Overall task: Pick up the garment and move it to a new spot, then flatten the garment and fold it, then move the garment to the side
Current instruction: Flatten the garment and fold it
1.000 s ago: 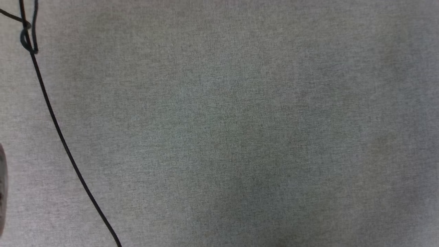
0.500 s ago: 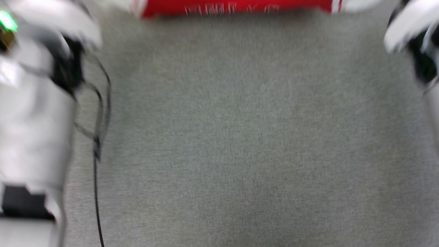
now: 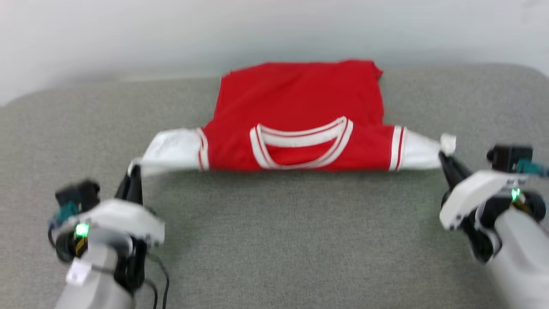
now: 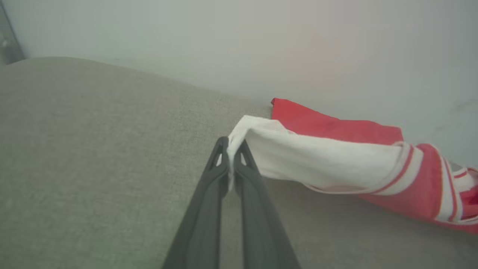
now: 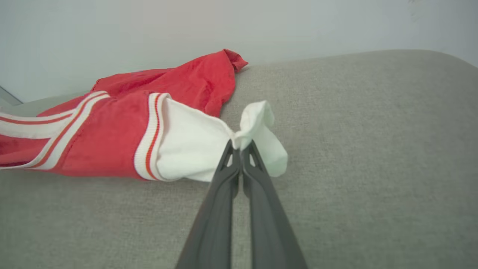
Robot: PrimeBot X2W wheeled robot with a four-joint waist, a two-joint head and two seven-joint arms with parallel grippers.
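Grey fabric surface (image 3: pixel 283 240) with rounded far corners, pale wall (image 3: pixel 171 34) right behind. Red garment (image 3: pixel 300 94) lying toward the far edge, stretched sideways between the two grippers, collar (image 3: pixel 302 141) side nearest the robot, hem end up against the wall side. White sleeves pulled out left and right. Left gripper (image 4: pixel 232 144) at the very tip of the left sleeve (image 4: pixel 317 160), fingers pressed almost together with the white cloth edge pinched between them; sleeve raised a little off the surface there, shadow under it. Right gripper (image 5: pixel 241 145) same at the tip of the right sleeve (image 5: pixel 190 149), fingers closed tight on a bunched fold of white cloth, loose flap poking out past the tips. Plenty of bare grey between garment and robot, more bare grey outboard of each gripper. Hardly any room behind the hem before the far edge. Black cable (image 3: pixel 165 287) hanging by the left arm, low in the head view. Head view somewhat blurred.
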